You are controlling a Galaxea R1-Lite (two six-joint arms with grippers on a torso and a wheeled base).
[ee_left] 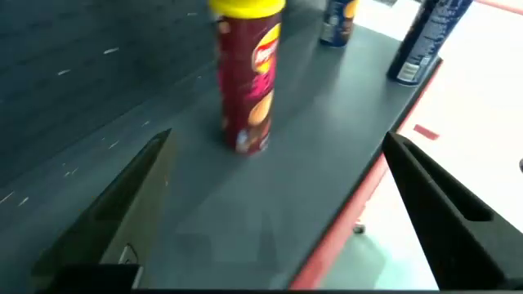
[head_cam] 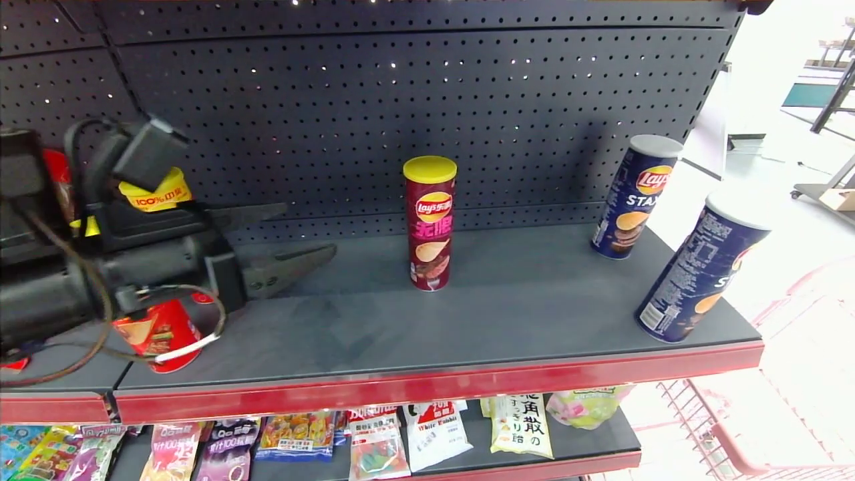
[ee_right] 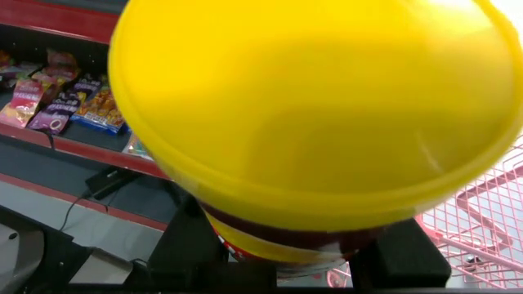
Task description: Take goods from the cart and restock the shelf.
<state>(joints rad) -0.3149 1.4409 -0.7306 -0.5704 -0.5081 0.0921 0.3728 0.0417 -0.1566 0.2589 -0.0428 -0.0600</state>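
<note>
**Yellow-lidded can in the right end effector, shelf slot waiting**

The right end effector (ee_right: 294, 263) is clamped on the held can (ee_right: 310, 106), a dark finger on each side of its maroon body below the lid. The can is off the shelf, with the red cart (ee_right: 482, 233) and the lower snack shelf behind it. Its yellow lid faces the wrist camera, so its long axis runs straight away from the lens. I cannot tell whether it is upright or tilted.

It is probably a light, stiff cardboard tube with a smooth, slippery wrap and brittle contents. A firm but not crushing grip around the body suits it better than one on the lid. Being tall and narrow, it should tip easily if set down off vertical.

On the shelf (head_cam: 507, 300), a matching maroon can (head_cam: 431, 224) stands upright with its lid up. Two blue cans are to its right (head_cam: 634, 197), the nearer one (head_cam: 701, 267) standing upright near the front edge. The left end effector (head_cam: 308, 228) hangs over the shelf with its fingers apart, holding nothing.
</note>
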